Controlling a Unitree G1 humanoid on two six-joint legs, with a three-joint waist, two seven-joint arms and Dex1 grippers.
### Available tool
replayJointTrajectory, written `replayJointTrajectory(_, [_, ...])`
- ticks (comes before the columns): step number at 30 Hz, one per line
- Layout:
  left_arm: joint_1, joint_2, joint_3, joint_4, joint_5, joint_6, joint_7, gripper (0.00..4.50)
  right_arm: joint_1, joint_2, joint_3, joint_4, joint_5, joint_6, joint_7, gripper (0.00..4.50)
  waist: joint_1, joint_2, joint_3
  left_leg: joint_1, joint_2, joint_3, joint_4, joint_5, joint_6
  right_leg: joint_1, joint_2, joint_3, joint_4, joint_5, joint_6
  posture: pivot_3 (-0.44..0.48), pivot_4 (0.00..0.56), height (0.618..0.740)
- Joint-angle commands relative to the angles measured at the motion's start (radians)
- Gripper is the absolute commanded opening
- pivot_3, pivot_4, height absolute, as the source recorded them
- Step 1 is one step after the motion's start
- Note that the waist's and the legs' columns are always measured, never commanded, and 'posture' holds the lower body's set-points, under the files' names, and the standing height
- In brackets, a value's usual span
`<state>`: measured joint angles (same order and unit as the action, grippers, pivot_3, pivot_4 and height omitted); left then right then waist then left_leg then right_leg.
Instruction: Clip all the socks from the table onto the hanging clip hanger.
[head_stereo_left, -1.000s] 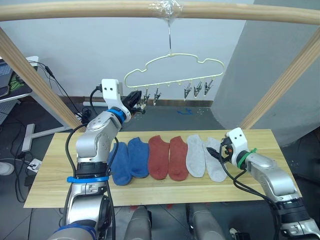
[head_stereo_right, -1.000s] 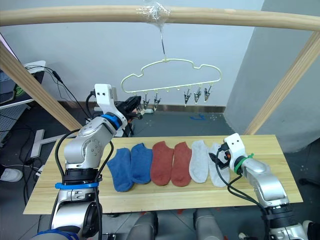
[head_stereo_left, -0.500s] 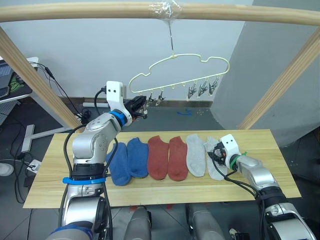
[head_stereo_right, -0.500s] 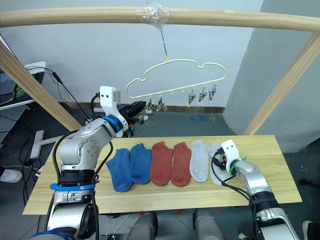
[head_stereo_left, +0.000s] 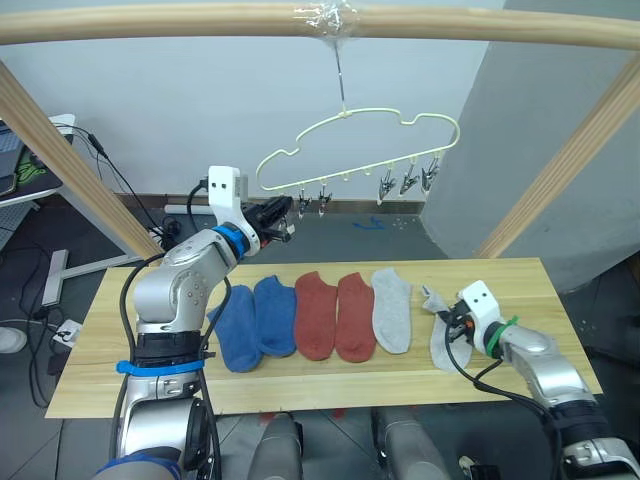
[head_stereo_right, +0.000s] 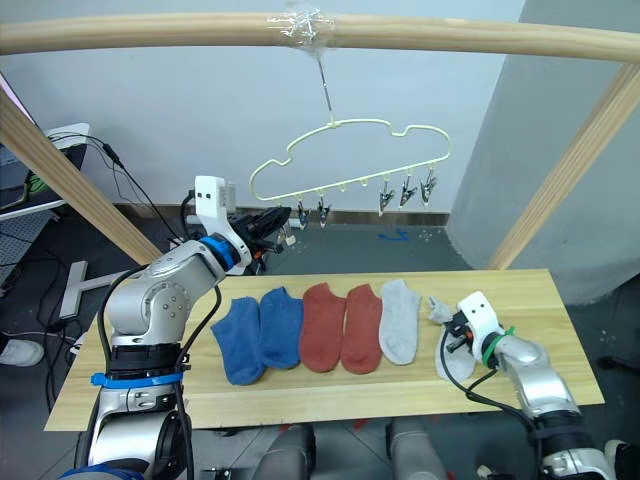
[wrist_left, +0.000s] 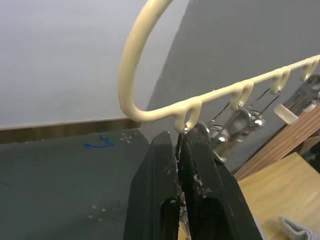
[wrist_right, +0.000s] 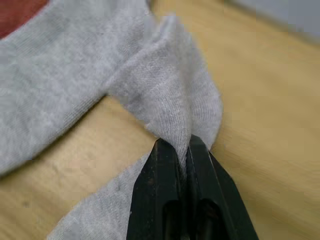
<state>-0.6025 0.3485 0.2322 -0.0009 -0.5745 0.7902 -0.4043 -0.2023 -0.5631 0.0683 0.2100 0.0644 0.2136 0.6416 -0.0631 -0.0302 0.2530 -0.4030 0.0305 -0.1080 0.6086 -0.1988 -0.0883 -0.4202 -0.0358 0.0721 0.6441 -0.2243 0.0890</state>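
Right wrist view: right gripper (wrist_right: 181, 150) pinches a soft knit fold of the outermost grey sock (wrist_right: 165, 95) over the plank table (wrist_right: 270, 100). Left gripper (wrist_left: 179, 145) is clamped on the end metal clip (wrist_left: 178, 137) of the pale yellow wire clip hanger (head_stereo_left: 350, 125). Five socks (head_stereo_left: 318, 315) lie flat in a row.

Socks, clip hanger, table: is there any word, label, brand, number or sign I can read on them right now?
None: no readable text in any view.
Socks: plain knit, no label showing.
Clip hanger: bare yellow wire and metal clips, no marking.
Table: plain wood planks.
Blue mark on the floor: a scribble, not legible as a letter or number.
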Motion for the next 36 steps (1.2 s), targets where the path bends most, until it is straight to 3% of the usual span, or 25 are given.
replayJointTrajectory(1, [-0.014,-0.006,0.069,-0.007,-0.092,0.117,0.032,0.00,-0.005,-0.017,0.053,-0.137,-0.056,-0.102,0.028,0.02,-0.001,0.000,0.000,0.001,0.000,0.000,0.000,0.000,0.000,0.000,0.000,0.000,0.000,0.000,0.000,0.054,0.231,0.740])
replayJointTrajectory(5, [-0.063,-0.017,0.197,0.013,-0.263,0.295,0.095,0.00,-0.124,0.139,0.203,-0.285,-0.149,-0.115,-0.039,0.02,-0.013,-0.003,0.002,0.001,0.001,-0.001,0.000,0.000,0.000,-0.001,0.001,0.000,0.001,-0.003,-0.004,0.070,0.238,0.740])
replayJointTrajectory(12, [-0.118,-0.044,0.290,0.041,-0.383,0.393,0.204,0.00,-0.247,0.348,0.311,-0.204,-0.266,-0.123,-0.175,0.02,0.025,-0.004,0.002,-0.002,0.000,-0.003,0.000,-0.001,-0.002,-0.001,0.001,-0.001,-0.001,0.000,-0.001,0.081,0.243,0.740])
replayJointTrajectory(25, [-0.099,-0.052,0.306,0.023,-0.501,0.422,0.269,0.00,-0.293,0.405,0.351,-0.202,-0.360,-0.186,-0.235,0.02,0.032,-0.004,0.002,-0.002,0.000,-0.004,-0.001,-0.002,-0.004,-0.002,0.000,-0.002,0.000,-0.001,-0.002,0.067,0.234,0.740])
replayJointTrajectory(36, [-0.102,-0.042,0.281,0.012,-0.511,0.401,0.242,0.00,-0.302,0.434,0.335,-0.187,-0.348,-0.157,-0.232,0.02,0.031,-0.004,0.002,-0.002,0.000,-0.004,-0.001,-0.002,-0.004,-0.002,0.000,-0.002,0.000,-0.001,-0.002,0.054,0.237,0.740])
